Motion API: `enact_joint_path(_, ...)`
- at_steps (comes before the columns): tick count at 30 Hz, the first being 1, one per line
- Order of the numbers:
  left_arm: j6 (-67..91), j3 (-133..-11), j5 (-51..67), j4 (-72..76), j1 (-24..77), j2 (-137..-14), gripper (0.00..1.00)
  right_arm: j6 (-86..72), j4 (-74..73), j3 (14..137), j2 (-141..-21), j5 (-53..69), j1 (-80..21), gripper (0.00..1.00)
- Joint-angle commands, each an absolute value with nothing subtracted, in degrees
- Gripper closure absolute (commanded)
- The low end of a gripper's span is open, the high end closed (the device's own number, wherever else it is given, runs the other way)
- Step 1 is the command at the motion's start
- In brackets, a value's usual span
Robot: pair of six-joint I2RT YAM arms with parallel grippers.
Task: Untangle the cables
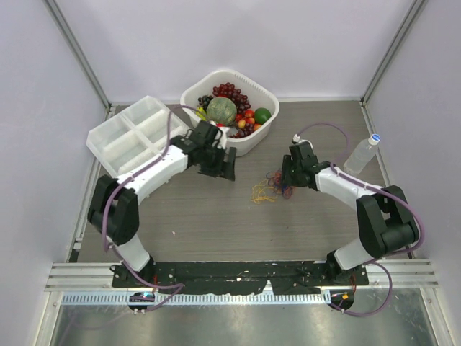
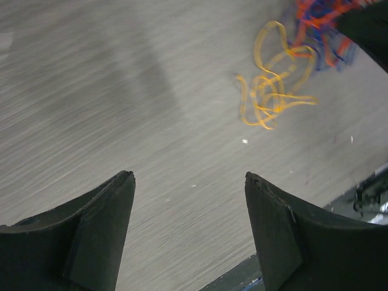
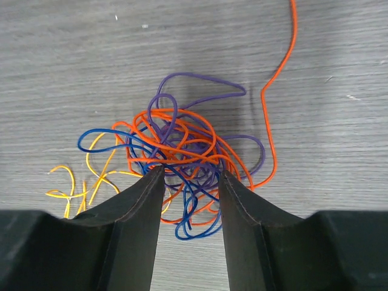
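On the worktop in front of the one fruit basket lie four cables: orange, blue and purple knotted, yellow beside. Right jaws open astride the knot; left jaws open, empty.

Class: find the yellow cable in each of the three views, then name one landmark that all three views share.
Top external: the yellow cable lies mid-picture, just below and left of the tangle.
Left wrist: upper right, below and left of the tangle.
Right wrist: lower left, left of the tangle.
Shared landmark: the orange, blue and purple tangle right beside it.
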State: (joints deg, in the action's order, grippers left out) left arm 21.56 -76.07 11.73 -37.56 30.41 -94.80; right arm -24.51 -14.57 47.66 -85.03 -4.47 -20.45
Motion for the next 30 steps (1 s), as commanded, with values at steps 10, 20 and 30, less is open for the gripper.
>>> enact_joint_path(10,15.03,-85.17,18.72,-34.02,39.9,-107.39,0.25,-25.22,-10.29,47.2,-89.56,2.81,-32.42,0.59)
enact_joint_path(20,12.57,-85.17,19.15,-34.54,40.08,-111.27,0.34,-28.21,-8.53,43.33,-84.73,1.94,-34.01,0.6)
enact_joint_path(30,12.13,-78.57,20.92,-33.66,42.19,-109.07,0.26,-29.71,-8.96,42.54,-84.55,1.05,-33.93,0.61)
